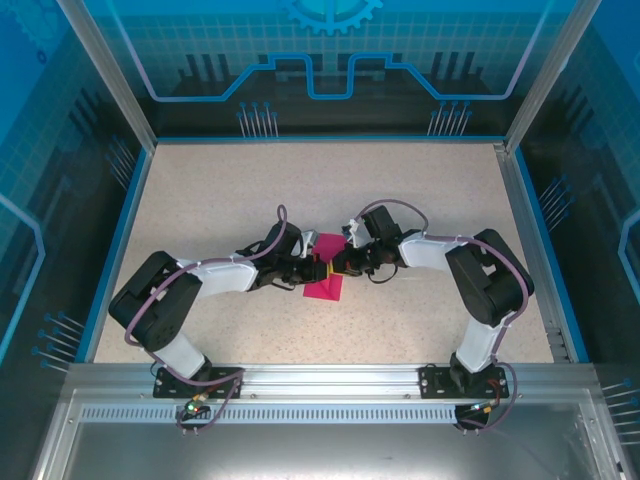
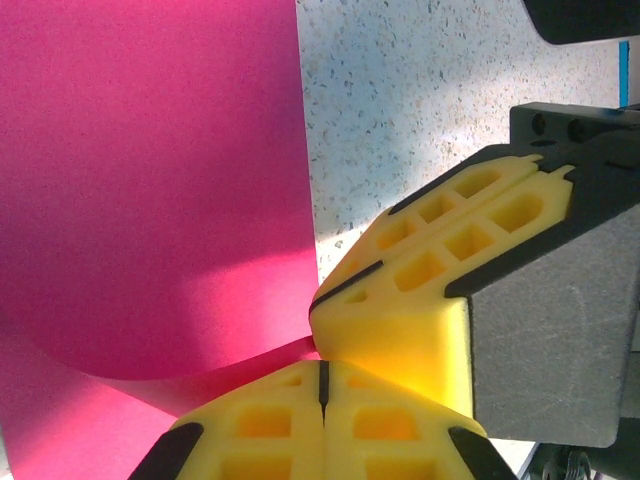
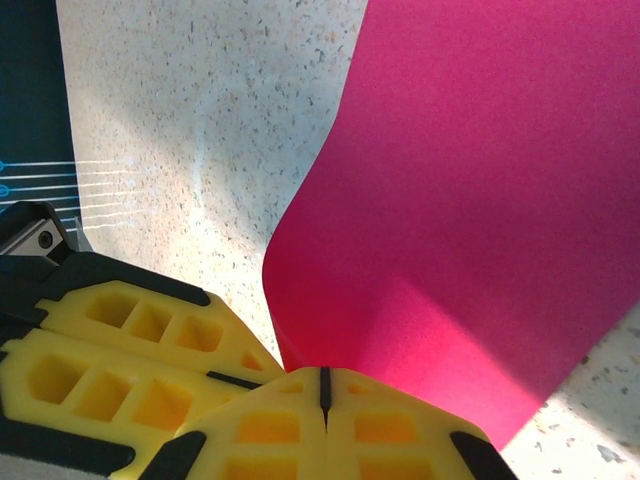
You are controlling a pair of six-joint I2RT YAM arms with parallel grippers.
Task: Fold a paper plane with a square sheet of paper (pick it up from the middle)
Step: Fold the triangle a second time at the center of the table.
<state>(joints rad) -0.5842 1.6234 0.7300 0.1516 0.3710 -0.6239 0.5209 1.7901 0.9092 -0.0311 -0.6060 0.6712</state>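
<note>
Magenta-pink square sheet of paper (image 2: 150, 180) sits mid-table, a bit nearer the arm bases than the far wall. In the top view it is squeezed between the two grippers, which come at it from opposite sides. Sheet not flat: it bows and curls over, one layer lying under the curved part, with a soft shadow band across it.

Left gripper (image 2: 322, 372): yellow jaws pressed together, just a thin dark seam between them. The paper's edge runs straight into that seam, so it is clamped on the sheet. From the left wrist, the sheet spreads up and to the left of the fingertips.

Right gripper (image 3: 322, 378): jaws likewise closed tight, and the paper narrows down into the tip, so it is pinched there too. From the right wrist, the sheet fans up and to the right.

Both pinch at nearly the same spot on the sheet, tips touching or just beside each other. The right arm's yellow fingers (image 2: 420, 270) lean in above the left tips at an angle.

Speckled beige table (image 1: 420, 200) is under everything, blue-edged. Both arms are bent inward toward the centre.
</note>
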